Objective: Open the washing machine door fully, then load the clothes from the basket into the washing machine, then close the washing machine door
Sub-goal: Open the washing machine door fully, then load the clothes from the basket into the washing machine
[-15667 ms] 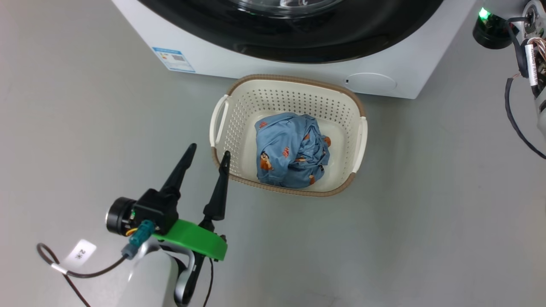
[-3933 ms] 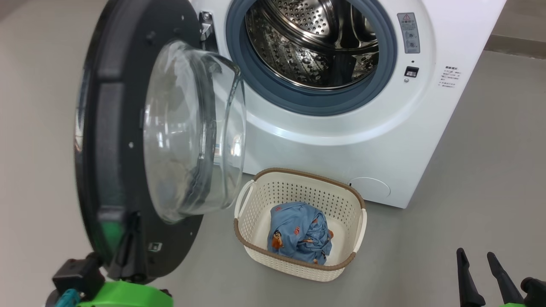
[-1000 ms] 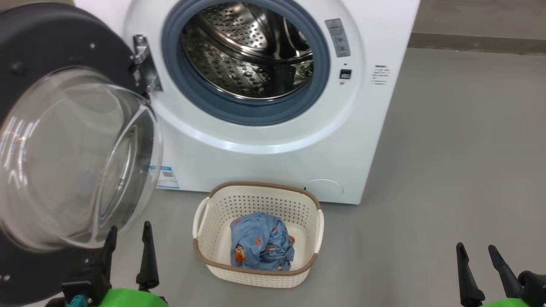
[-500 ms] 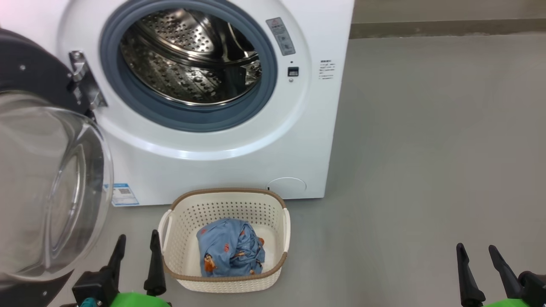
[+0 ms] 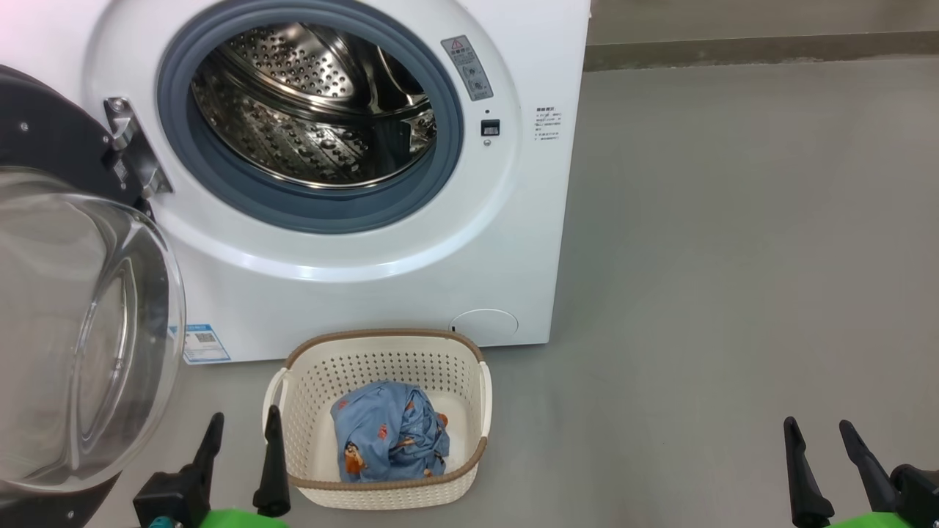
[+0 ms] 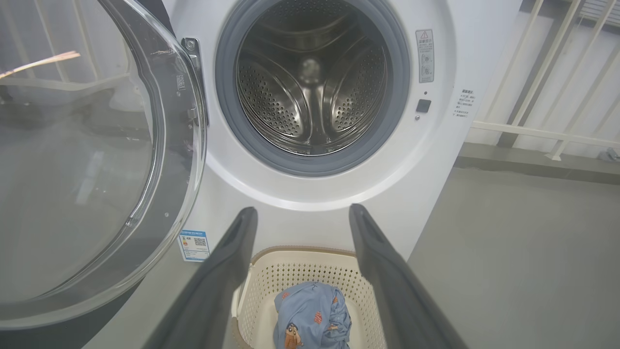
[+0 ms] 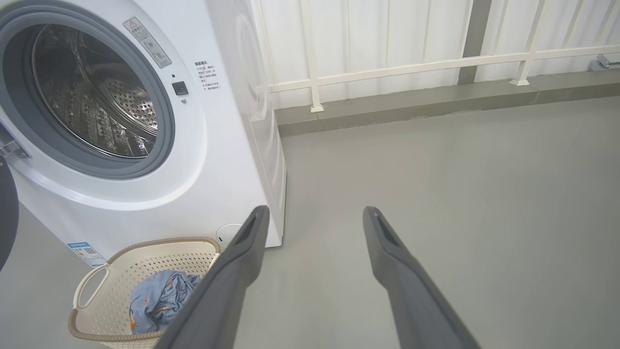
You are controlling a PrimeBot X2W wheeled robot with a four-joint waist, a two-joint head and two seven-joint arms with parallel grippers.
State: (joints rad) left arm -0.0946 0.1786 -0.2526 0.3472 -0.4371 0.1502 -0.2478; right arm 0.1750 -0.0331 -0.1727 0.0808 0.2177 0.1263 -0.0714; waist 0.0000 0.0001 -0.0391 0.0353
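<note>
Grey floor [image 5: 733, 257], white washing machine [image 5: 352, 293] ahead. At far left, washing machine door [image 5: 73, 330] swung wider than seconds ago. Clear of it now, left gripper [image 5: 245, 413] splayed and empty; right gripper [image 5: 816, 424] likewise. In the basket [image 5: 381, 334] before the machine, clothes [image 5: 389, 440] bundled.

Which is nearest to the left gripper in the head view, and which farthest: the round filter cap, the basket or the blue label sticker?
From the left gripper, jaws open:
1. basket, on the floor just to its right.
2. blue label sticker, low on the left front of the washing machine.
3. round filter cap, low on its right front.
</note>
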